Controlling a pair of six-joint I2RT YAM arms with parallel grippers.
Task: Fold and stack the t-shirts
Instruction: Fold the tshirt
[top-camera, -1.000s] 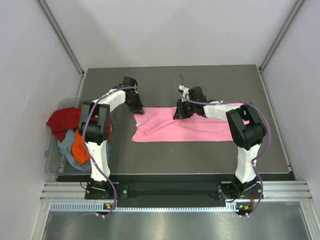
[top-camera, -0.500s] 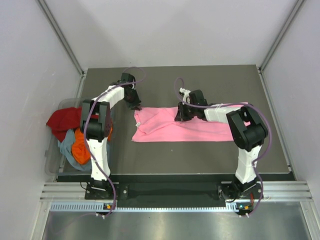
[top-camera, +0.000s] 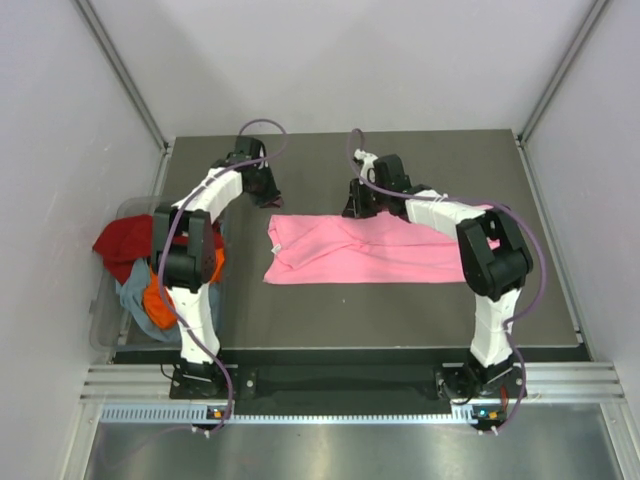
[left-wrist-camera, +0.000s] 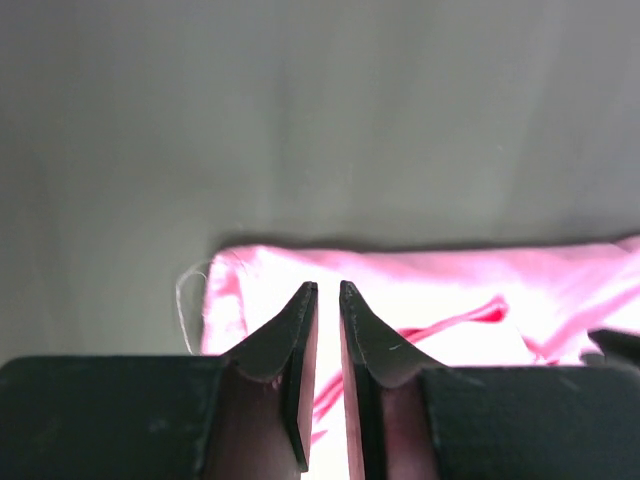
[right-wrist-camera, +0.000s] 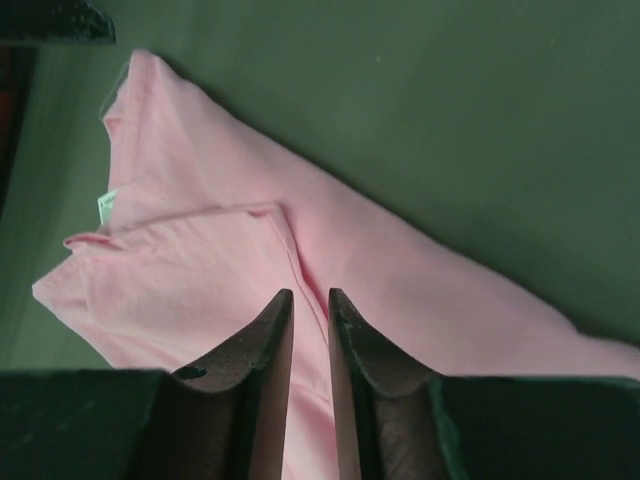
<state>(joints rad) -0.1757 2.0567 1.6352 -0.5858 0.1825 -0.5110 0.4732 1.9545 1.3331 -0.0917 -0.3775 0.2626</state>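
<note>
- White walls (top-camera: 350, 70) closed in a dark bench (top-camera: 400, 310) on three sides.
- A pink t-shirt (top-camera: 370, 255) lay folded into a long flat band across the middle of the bench, with its white neck label (right-wrist-camera: 107, 206) showing near the left end.
- The left gripper (top-camera: 268, 197) hung over bare bench just beyond the shirt's far left corner. Its fingers stood a narrow slit apart with nothing between them.
- The right gripper (top-camera: 355, 207) hung at the shirt's far edge, above a fold line. Its fingers were parted by a thin gap and held no cloth; whether the tips touched the fabric could not be told.
- A clear bin (top-camera: 100, 330) stood on the bench, at its left end.
- It held a dark red t-shirt (top-camera: 125, 240), an orange t-shirt (top-camera: 160, 300) and a grey-blue t-shirt (top-camera: 130, 292), bunched together.
</note>
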